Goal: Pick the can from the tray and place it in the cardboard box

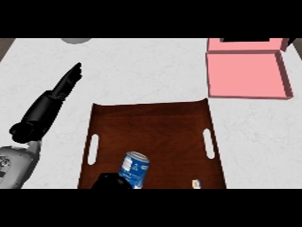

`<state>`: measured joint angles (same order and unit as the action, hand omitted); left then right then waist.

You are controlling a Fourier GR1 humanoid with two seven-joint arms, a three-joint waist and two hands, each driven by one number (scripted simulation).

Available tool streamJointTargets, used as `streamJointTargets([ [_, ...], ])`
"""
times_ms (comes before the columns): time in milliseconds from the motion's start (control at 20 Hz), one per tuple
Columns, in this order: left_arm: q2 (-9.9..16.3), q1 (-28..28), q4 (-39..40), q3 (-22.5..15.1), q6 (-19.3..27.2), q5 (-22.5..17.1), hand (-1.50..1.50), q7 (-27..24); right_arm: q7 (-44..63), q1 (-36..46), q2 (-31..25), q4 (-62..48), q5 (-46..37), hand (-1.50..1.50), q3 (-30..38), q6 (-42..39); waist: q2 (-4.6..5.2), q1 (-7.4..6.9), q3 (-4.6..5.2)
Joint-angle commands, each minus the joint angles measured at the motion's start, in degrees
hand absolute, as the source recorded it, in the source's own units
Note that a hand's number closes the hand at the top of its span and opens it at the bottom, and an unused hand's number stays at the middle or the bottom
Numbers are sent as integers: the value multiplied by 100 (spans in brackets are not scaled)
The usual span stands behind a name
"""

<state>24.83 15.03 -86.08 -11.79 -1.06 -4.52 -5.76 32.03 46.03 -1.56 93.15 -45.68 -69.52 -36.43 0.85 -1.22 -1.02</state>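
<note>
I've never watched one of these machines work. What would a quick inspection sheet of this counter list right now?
Surface: white marbled counter, wood strips at both side edges.
Job's things: blue can stands tilted on the brown tray, near its lower edge; pink cardboard box lies open at the upper right, nothing seen inside.
Clutter: grey rounded object at the top edge, mostly cut off; small pale item on the tray's lower right.
Hands: left hand open, fingers straight, left of the tray; right hand a dark shape beside the can, fingers unclear.
Cables: nothing seen.
Surroundings: nothing seen beyond the counter.

A grey round object (76, 40) sits at the counter's (146, 71) far edge.
</note>
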Motion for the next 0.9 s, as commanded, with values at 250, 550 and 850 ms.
streamJointTargets([
  [250, 135, -143, -214, 134, -19, -47, 0, 219, -1521, -737, -2223, 2741, -252, 150, 1083, 2278, -82, 243, 62],
  [550, 150, -307, -72, 284, -10, -37, 0, -5, -1702, -1665, -2767, 2750, 775, 150, 3272, 3066, -40, 219, 84],
  [850, 107, -467, -373, 208, -119, 66, 0, -30, -2441, -1771, -2996, 1806, 1593, 150, 4932, 3224, -74, 89, 96],
])
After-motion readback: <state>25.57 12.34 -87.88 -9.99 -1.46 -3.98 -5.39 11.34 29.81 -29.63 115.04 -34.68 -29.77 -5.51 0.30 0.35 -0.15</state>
